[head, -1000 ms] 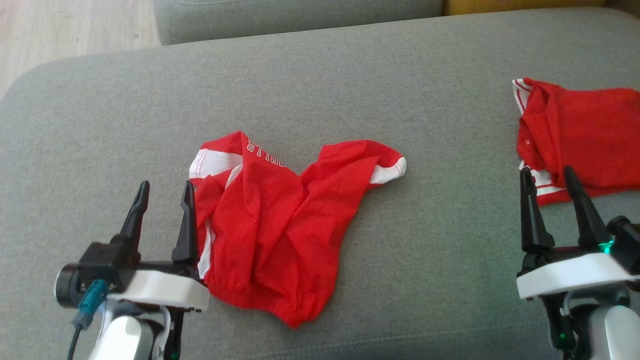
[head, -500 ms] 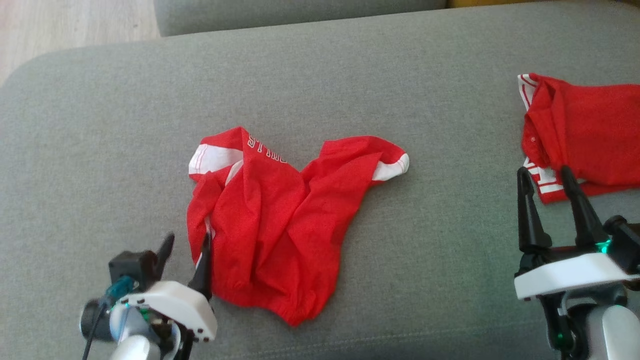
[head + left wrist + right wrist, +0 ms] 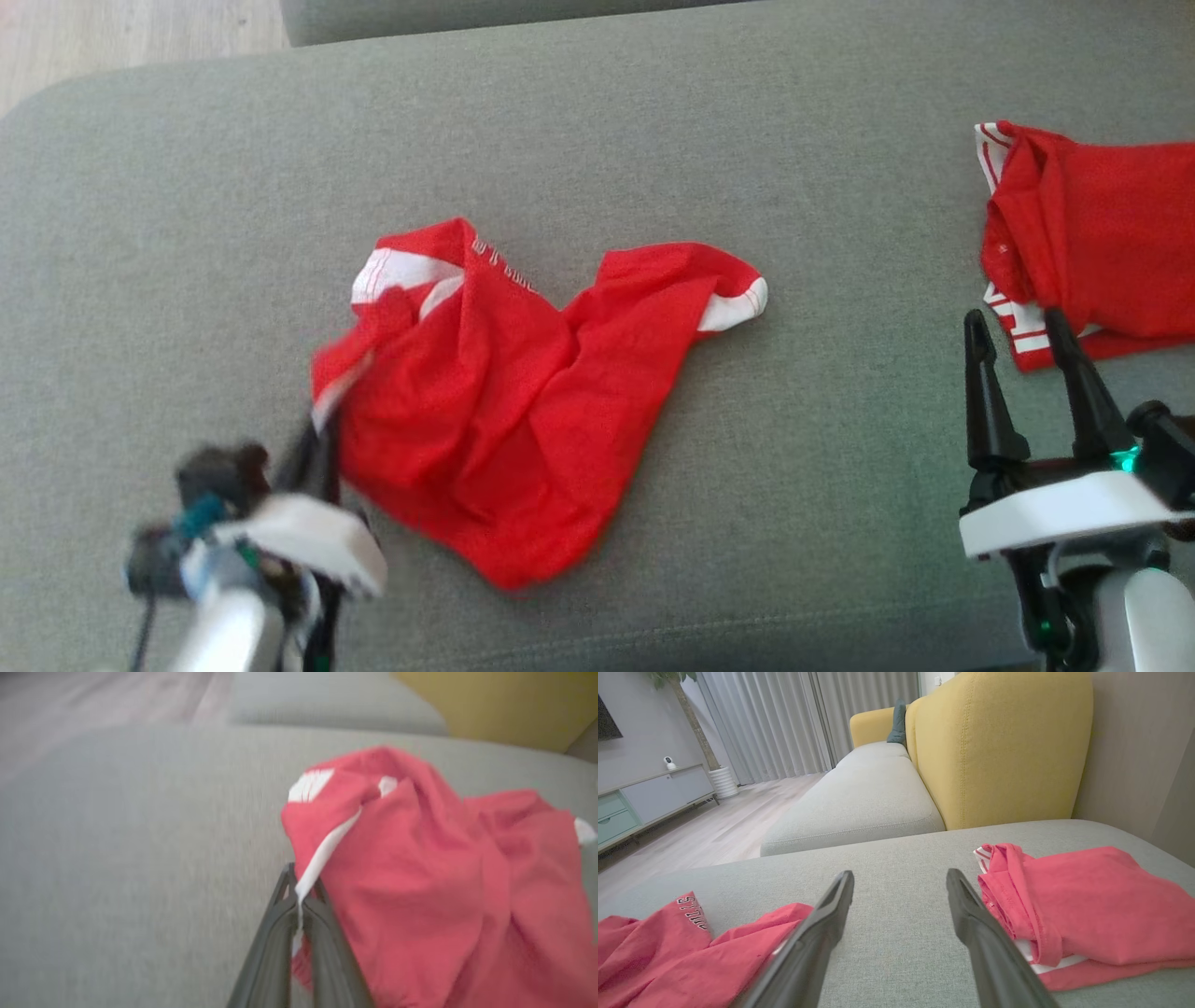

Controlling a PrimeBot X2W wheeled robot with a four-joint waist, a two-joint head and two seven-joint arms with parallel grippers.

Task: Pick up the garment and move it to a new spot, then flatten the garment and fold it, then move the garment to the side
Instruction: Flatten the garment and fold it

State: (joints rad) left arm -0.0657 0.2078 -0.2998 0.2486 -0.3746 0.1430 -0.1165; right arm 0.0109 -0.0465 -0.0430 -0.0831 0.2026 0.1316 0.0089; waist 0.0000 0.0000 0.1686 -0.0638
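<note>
Left gripper (image 3: pixel 299 884) is on it: both dark fingers are pressed tight together, and the white side stripe (image 3: pixel 322 858) of the garment (image 3: pixel 504 392) is pinched between them. The garment lies crumpled around the middle of the grey cushion (image 3: pixel 653 112), a red heap with white cuffs showing at its far-left and right corners and a scrap of white lettering along a fold. The pinched edge is the one toward the cushion's left end, and there the cloth is drawn into a peak that runs down to the fingertips. In the head view that arm is smeared with blur, so the exact bite is clearer from the wrist. Over at the cushion's right end, the right gripper (image 3: pixel 1015 327) hangs with its fingers spread wide and nothing between them, just bare grey fabric in the gap. Just beyond its fingertips a second red cloth (image 3: pixel 1102 233) with white striped trim lies folded flat near the cushion's right edge, well apart from the crumpled one. Behind the cushion's far side rises a yellow backrest (image 3: pixel 999 742), and pale wooden floor (image 3: pixel 714 835) shows past its far-left corner.
</note>
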